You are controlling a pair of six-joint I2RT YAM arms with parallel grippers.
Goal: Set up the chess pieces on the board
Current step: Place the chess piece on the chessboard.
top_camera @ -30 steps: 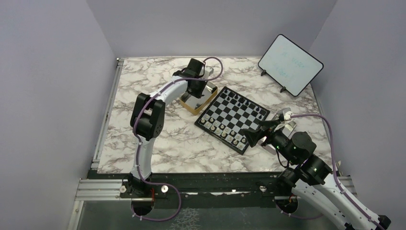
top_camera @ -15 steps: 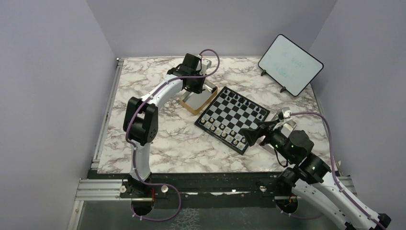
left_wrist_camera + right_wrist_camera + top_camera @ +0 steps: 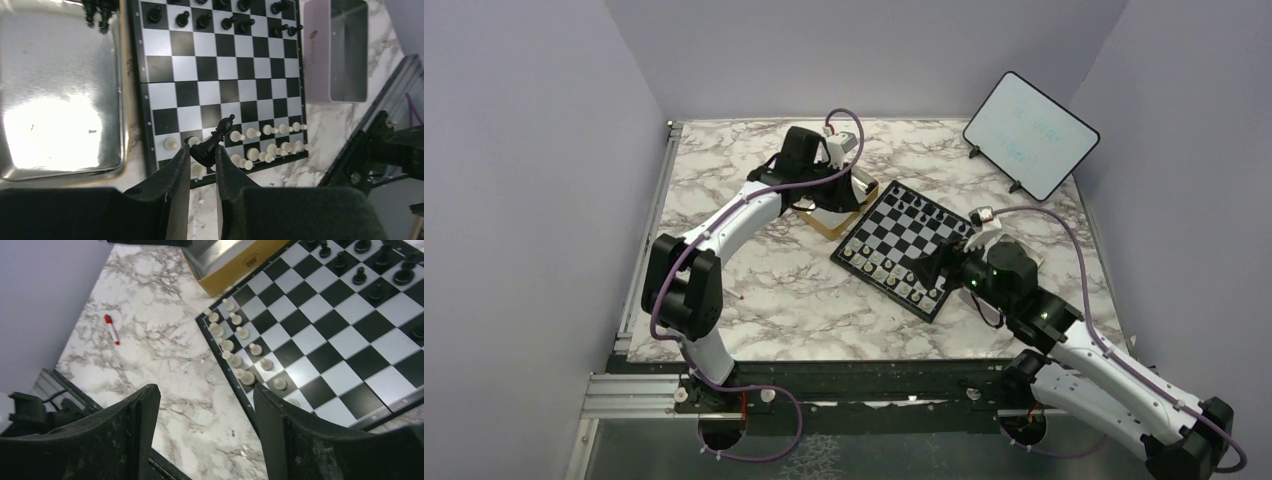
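Note:
The board [image 3: 914, 242] lies mid-table, and also shows in the left wrist view [image 3: 220, 75] and the right wrist view [image 3: 340, 325]. Black chess pieces [image 3: 225, 20] stand on its far rows and pale pieces [image 3: 270, 145] on its near rows. My left gripper [image 3: 827, 193] hangs over the gold tin [image 3: 832, 222] beside the board. It [image 3: 202, 155] is shut on a black chess piece [image 3: 212, 145], held tilted between the fingertips. Two black pieces [image 3: 97, 12] lie in the tin [image 3: 60, 100]. My right gripper [image 3: 924, 272] is open and empty [image 3: 205, 395] above the board's near corner.
A white tablet [image 3: 1031, 133] stands at the back right. A pale pink box [image 3: 335, 50] lies past the board's right side. A small red-tipped thing [image 3: 111, 329] lies on the marble left of the board. Walls close the table on three sides.
My left arm has swung its elbow left and drawn the gripper up from the tin. My right gripper has moved left over the board's near corner.

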